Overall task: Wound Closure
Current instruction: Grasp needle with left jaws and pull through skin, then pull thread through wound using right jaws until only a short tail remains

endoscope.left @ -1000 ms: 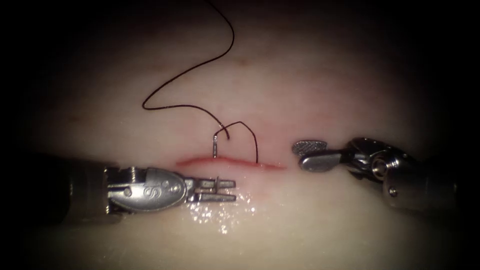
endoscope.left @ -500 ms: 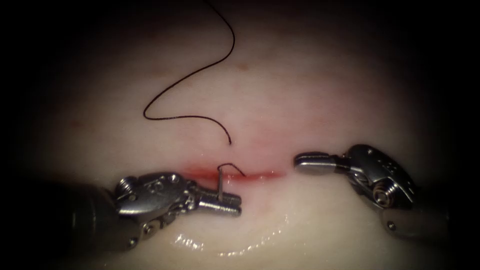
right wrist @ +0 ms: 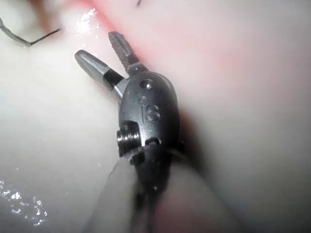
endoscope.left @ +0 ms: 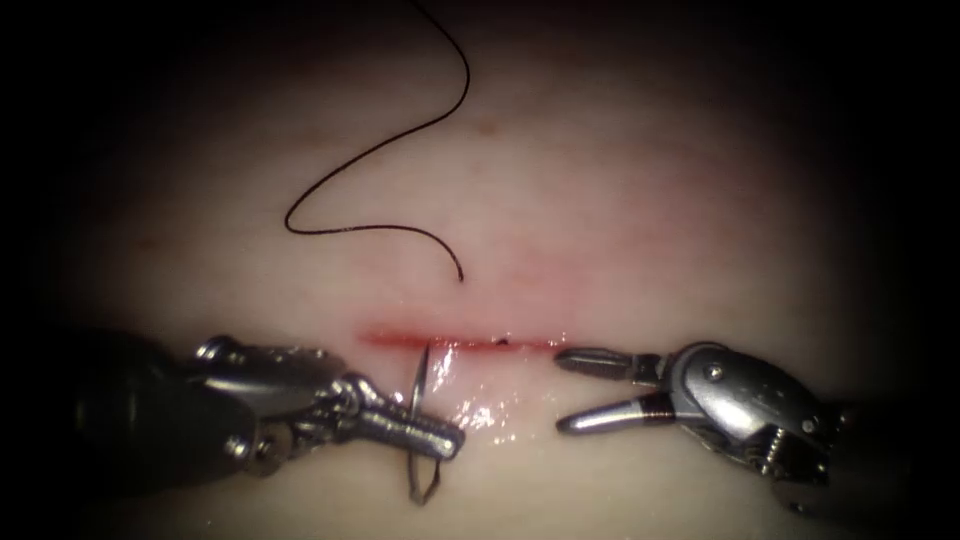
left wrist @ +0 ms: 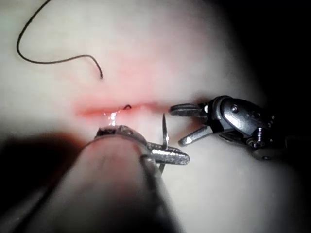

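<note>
The cut (endoscope.left: 460,341) runs across the tissue (endoscope.left: 640,200) as a thin red line. My left tool (endoscope.left: 440,437) is shut on the curved needle (endoscope.left: 417,385) about mid-curve, just in front of the cut near its left end. The needle stands upright and out of the tissue, tip near the cut. It is seen again as the needle (left wrist: 164,130) in the left tool (left wrist: 179,157). The dark thread (endoscope.left: 345,230) loops over the far tissue and enters it beyond the cut. My right tool (endoscope.left: 563,392) holds nothing, jaws open by the cut's right end; its open jaws also show in the right tool (right wrist: 95,45).
Red fluid lines the cut, and a short dark bit of thread (endoscope.left: 500,342) shows in it. Wet shine (endoscope.left: 490,412) lies on the tissue between the two tools. The right tool (left wrist: 177,125) faces the needle from close by.
The left tool closed on the needle and drew it out of the tissue toward the front. The thread loop at the cut has been pulled in. The right tool moved nearer and its jaws reopened.
</note>
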Tool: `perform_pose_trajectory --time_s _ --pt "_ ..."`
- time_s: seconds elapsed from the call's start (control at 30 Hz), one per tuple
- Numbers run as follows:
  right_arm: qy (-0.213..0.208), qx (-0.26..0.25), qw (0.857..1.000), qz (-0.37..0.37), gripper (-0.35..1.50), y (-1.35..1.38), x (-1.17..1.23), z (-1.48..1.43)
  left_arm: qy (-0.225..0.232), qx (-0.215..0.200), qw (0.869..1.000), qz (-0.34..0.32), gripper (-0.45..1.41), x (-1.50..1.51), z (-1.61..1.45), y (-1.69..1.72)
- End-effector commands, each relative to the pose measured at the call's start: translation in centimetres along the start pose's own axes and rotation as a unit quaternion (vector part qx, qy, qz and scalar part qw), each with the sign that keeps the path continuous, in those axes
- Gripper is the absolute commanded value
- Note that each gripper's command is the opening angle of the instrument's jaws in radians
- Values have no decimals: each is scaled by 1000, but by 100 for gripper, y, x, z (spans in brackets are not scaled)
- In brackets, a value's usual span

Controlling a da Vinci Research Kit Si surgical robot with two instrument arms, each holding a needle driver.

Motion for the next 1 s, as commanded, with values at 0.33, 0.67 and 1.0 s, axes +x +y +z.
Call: perform_pose_trajectory --time_s 0.33,0.67,1.0 --pt "-31 5 998 -53 93 -36 19 57 3 -31 1000 2 -45 -5 -3 27" --pt "-79 4 992 -98 86 -25 17 81 7 -42 991 126 -45 2 -18 97" --pt "-125 5 986 -113 54 -17 -8 103 15 -53 984 169 -45 5 -18 152"
